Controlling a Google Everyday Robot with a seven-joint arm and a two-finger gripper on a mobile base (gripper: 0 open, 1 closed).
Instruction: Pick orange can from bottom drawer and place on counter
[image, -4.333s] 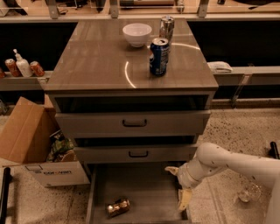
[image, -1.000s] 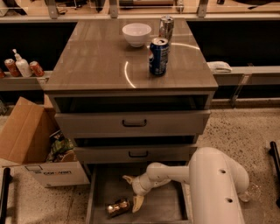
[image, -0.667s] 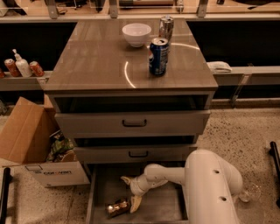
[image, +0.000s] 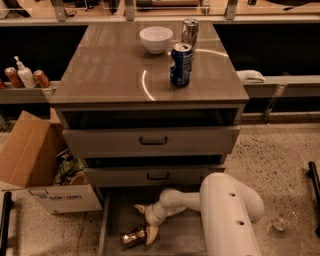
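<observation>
1. The three-drawer grey cabinet has a glossy grey-brown rectangular counter (image: 115, 70) as its top, with curved light reflections across it.
2. A bulky white robot arm (image: 227, 210) reaches in from the lower right, and its forearm stretches left into the lowest drawer.
3. The bottom drawer (image: 116, 215), a wide grey tray with a flat floor, stands pulled out below two drawers with black handles (image: 153, 141).
4. An open brown cardboard box (image: 25, 155) sits on the speckled floor just left of the cabinet.
5. A white round bowl (image: 156, 39) stands near the back of the counter.
6. A blue drink can (image: 181, 64) stands upright on the counter, right of centre and in front of the bowl.
7. A silver can (image: 189, 31) stands upright behind the blue one, just beside the bowl.
8. The cream-coloured two-finger gripper (image: 145, 221) is low inside the bottom drawer with its fingers (image: 152, 234) spread apart. One points up and to the left, the other down toward the drawer floor, and nothing is held between them.
9. The small amber-orange can with shiny silver ends (image: 133, 238) lies on its side on the drawer floor near the front. Its right end is just beside the lower finger; whether they touch cannot be told.
</observation>
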